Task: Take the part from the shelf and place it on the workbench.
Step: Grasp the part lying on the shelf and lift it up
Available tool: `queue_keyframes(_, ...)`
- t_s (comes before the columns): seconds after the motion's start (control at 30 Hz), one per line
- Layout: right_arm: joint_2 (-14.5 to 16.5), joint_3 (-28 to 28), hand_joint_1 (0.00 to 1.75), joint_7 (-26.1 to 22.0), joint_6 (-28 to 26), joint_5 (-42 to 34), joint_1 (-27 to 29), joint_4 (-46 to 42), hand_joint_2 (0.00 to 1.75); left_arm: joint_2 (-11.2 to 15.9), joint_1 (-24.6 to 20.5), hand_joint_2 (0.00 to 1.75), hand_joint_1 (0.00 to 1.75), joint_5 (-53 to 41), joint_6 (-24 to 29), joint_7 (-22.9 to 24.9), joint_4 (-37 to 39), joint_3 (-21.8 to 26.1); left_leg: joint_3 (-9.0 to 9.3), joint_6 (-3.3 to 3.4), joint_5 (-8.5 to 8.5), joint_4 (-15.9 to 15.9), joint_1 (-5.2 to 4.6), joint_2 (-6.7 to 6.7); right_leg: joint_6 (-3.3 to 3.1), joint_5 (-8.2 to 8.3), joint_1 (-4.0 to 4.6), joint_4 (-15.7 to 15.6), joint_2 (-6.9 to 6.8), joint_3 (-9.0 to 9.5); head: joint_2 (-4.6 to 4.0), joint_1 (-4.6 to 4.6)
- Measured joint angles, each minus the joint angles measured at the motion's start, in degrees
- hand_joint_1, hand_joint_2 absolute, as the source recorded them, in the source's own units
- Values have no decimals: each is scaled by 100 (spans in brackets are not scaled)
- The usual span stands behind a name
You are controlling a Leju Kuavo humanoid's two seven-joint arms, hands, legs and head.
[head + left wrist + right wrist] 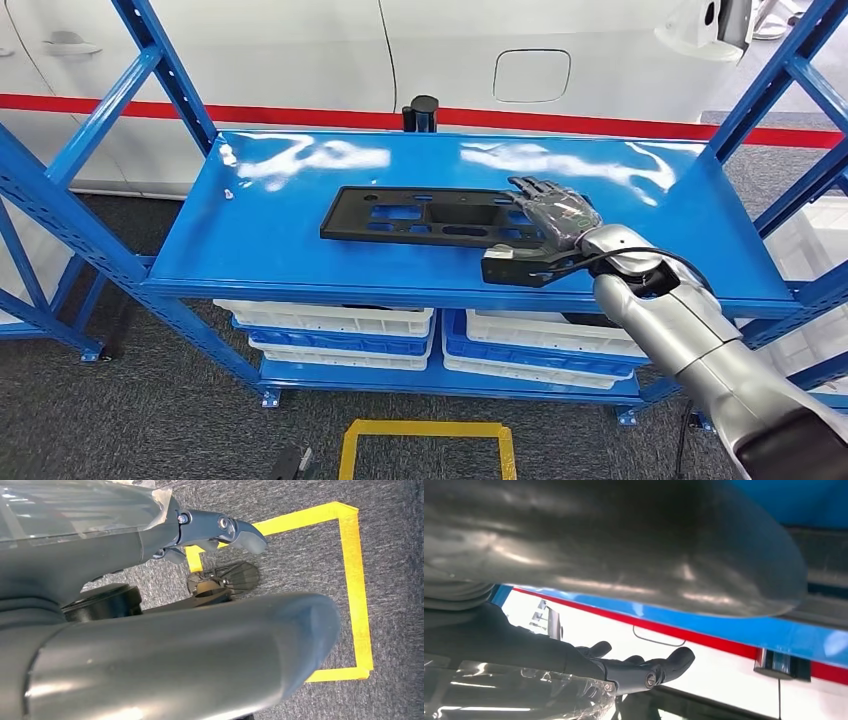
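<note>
Right robot hand [556, 212] resting atop part's [425, 216] right end

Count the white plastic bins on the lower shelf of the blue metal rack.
4 visible: two white plastic bins on the left and two on the right, each pair with a blue tray between. Others could be hidden behind them.

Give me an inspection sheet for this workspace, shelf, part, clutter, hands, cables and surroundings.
Surface: glossy blue shelf, glare patches at the back.
Job's things: flat black part lying on the shelf.
Clutter: small black cylinder at the back edge.
Hands: right hand on the part's right end; left hand hangs over the floor, holding nothing.
Cables: black cable at the right wrist.
Surroundings: white bins below, yellow tape on the carpet, white vehicle behind.
</note>
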Motion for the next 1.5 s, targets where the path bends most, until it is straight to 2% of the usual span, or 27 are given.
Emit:
queue_keyframes(0.37, 121, 171, 0, 22, -90, 31, -78, 345, 0, -3, 0, 0, 0, 6, 0, 0, -11, 0, -3, 0, 0, 0, 0, 1, 0, 0, 0, 0, 1, -3, 0, -2)
queue_keyframes(0.77, 228, 268, 0, 109, -1118, 505, -93, 1104, 0, -8, 1, 0, 0, 94, 42, -33, -11, -2, -4, 0, 0, 1, 0, 0, 0, 0, 0, 0, 1, -3, -1, -1)
queue_keyframes(1.0, 292, 269, 0, 245, -1469, 690, -89, 1326, 0, -28, 1, 0, 0, 112, 42, -66, -11, -5, -5, 0, 0, 1, 0, 1, 0, 0, 0, 0, 1, -6, 0, -1)
queue_keyframes(1.23, 308, 268, 0, 263, -1545, 742, -87, 1416, 0, -37, 1, 0, 0, 118, 45, -73, -11, -7, -6, 0, 0, 1, 0, 1, 0, 0, 0, 0, 1, -6, 0, 0)
queue_keyframes(1.5, 348, 206, 1, 351, -1996, 910, -30, 1577, 0, -44, 2, 0, 0, 135, 73, -96, -11, -22, -6, 0, 0, 2, 0, 1, 0, 0, 0, 0, 1, -7, 0, -1)
